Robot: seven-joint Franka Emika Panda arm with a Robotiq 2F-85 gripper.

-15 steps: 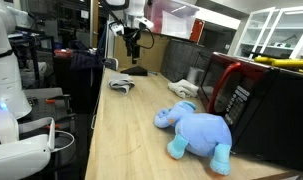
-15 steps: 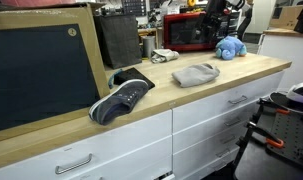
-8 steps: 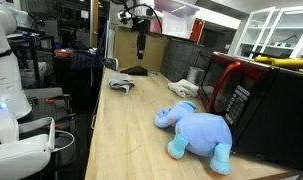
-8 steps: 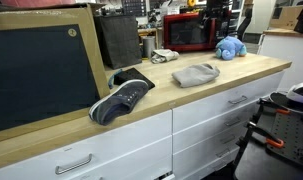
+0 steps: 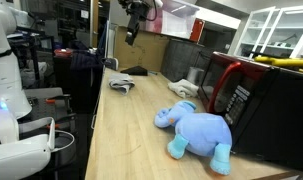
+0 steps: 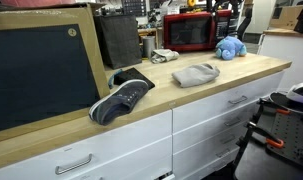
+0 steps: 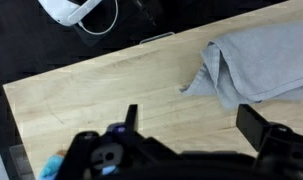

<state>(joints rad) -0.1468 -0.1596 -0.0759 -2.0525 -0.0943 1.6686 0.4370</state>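
Gripper (image 5: 130, 35) hangs high at the frame's top, jaws spread and empty, grey cloth (image 7: 259, 66) lying on the wooden counter (image 7: 101, 90) at upper right below, and next comes a further rise away from it.

1. Counted one blue plush elephant (image 5: 196, 130) on the surface (image 5: 131, 140), seen in both exterior views.
2. Counted one grey folded cloth (image 6: 196, 74), also seen in the wrist view.
3. Counted one shoe in an exterior view: one dark sneaker (image 6: 121, 99) at the near end.
4. Counted one red microwave (image 6: 187, 32).
5. Counted one dark framed board (image 6: 43, 66) leaning at the end of the surface.
6. Counted one robot hand (image 5: 131, 28), raised well above everything.
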